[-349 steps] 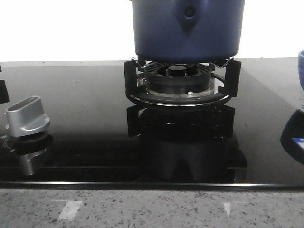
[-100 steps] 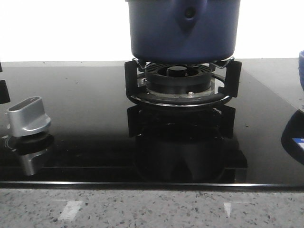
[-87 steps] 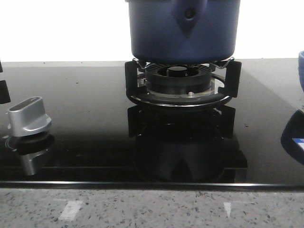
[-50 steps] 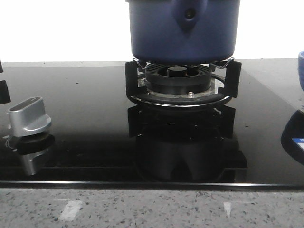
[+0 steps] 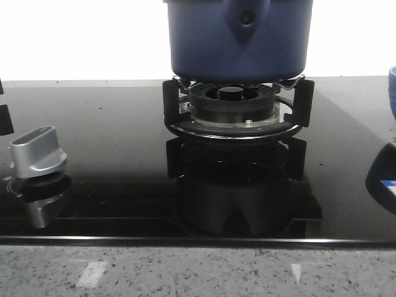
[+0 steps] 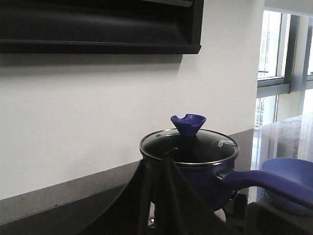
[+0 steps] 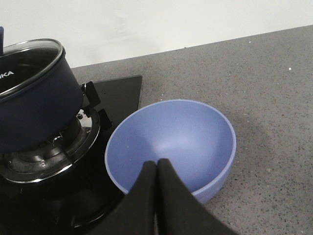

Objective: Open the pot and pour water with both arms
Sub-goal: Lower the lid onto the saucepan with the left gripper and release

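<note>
The dark navy-blue pot (image 5: 238, 37) stands on the black burner grate (image 5: 238, 117); its top is cut off in the front view. In the left wrist view the pot (image 6: 195, 171) carries a glass lid (image 6: 195, 147) with a blue knob (image 6: 188, 125), and its long blue handle (image 6: 264, 181) points away to one side. My left gripper (image 6: 156, 162) is shut and empty, a short way from the pot's side. My right gripper (image 7: 156, 164) is shut and empty, hanging over the rim of a blue bowl (image 7: 195, 132), beside the pot (image 7: 34, 98). Neither gripper shows in the front view.
A silver stove knob (image 5: 37, 151) sits at the left of the glossy black cooktop (image 5: 124, 136). The blue bowl (image 5: 392, 93) just shows at the right edge, on the speckled grey counter (image 7: 274, 88). A white wall and a dark shelf (image 6: 98, 29) are behind the pot.
Compared with the earliest frame, the pot sits slightly further left on the grate. Over the last second nothing visibly moves.
</note>
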Motion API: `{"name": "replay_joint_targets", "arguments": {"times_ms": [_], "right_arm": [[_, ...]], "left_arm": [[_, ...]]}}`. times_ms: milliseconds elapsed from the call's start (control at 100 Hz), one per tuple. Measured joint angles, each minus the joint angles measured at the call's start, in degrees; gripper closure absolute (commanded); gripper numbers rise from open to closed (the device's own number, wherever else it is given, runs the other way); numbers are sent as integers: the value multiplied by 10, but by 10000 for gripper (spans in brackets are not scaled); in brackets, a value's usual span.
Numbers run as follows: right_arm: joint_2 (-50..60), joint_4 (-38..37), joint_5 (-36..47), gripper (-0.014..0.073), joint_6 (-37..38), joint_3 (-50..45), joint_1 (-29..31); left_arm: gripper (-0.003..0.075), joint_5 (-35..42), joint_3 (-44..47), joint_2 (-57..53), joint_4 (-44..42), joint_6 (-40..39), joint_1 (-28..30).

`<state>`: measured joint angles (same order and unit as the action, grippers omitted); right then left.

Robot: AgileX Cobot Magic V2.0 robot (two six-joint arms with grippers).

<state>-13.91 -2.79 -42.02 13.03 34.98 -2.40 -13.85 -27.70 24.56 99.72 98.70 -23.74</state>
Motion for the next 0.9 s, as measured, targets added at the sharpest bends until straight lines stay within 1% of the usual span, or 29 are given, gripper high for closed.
{"name": "replay_joint_targets", "arguments": {"times_ms": [900], "right_arm": [[0, 0, -3, 668, 0, 0, 0]], "left_arm": [[740, 1, 0, 0, 6, 0, 0]]}}
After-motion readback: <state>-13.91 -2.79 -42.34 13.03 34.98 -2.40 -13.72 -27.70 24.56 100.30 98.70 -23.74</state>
